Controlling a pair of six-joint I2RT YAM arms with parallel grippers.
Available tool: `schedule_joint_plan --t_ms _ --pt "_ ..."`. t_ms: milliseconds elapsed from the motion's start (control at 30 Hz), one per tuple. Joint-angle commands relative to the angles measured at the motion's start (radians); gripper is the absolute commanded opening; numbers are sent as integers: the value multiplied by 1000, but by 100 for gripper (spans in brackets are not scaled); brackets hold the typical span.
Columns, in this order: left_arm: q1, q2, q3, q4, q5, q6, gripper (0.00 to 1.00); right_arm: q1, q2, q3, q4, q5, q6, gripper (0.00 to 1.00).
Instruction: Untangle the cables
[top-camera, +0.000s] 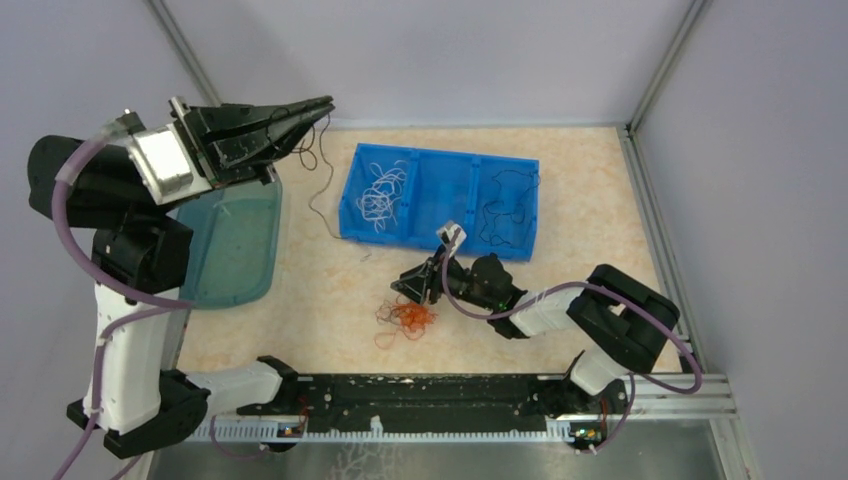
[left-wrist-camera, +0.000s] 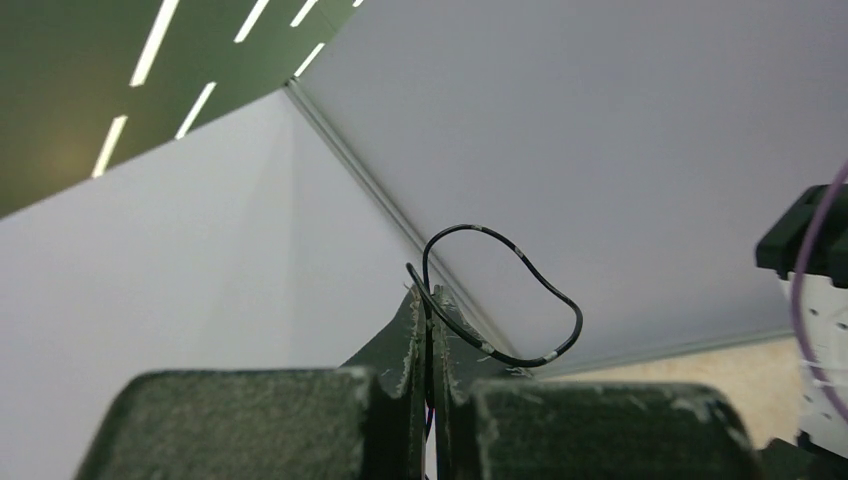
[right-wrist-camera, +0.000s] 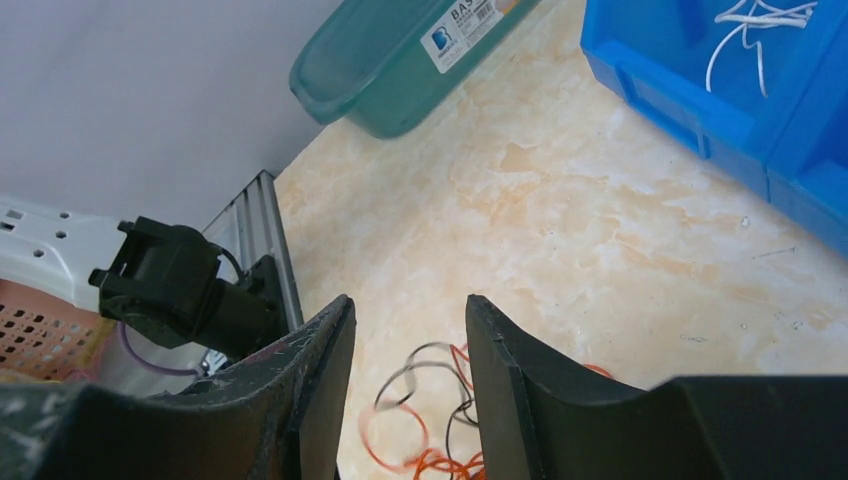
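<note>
Half masking the red-orange tangle (top-camera: 405, 318) with the right gripper (right-wrist-camera: 410, 305), near the middle of the near edge of the table (top-camera: 320, 290). Holding its jaws spread apart, gripping nothing. Cutting the tangle off at the lower border of the right wrist view, and showing at least one black strand mixed into it. Leaving the strand count impossible to make out.

Pinching a black cable (left-wrist-camera: 500, 300) between the pressed-together fingers of the left gripper (left-wrist-camera: 428, 310), raised over the far left corner. Looping out of the fingertips as a thin, smooth oval. Hanging from there with its long axis running down toward the beige marbled tabletop. Ending near the left wall of the blue bin (top-camera: 445, 190); contact with the surface not discernible.

Lying as curly white cables (top-camera: 383, 190) in the bin's left compartment and as thin black cables (top-camera: 505, 208) in its right one. Partly hiding the translucent teal tub (top-camera: 235, 250), at the left edge, under the left arm.
</note>
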Motion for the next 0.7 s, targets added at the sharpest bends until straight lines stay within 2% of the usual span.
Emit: schedule_joint_plan --t_ms 0,167,333,467,567,667 --pt "-4 27 74 77 -70 93 0 7 16 -7 63 0 19 46" --pt "-4 37 88 52 -63 86 0 7 -47 -11 60 8 10 50" --pt "-3 -4 -67 30 -42 42 0 4 -265 69 -221 109 -114 66" --pt "-3 -31 -221 29 -31 19 0 -11 -425 163 -545 347 -205 75" --pt "-5 -20 -307 49 -24 -19 0 -30 -525 194 -738 536 -238 76" --pt "-20 24 -358 60 -17 -61 0 -48 -635 184 -859 769 -235 74"
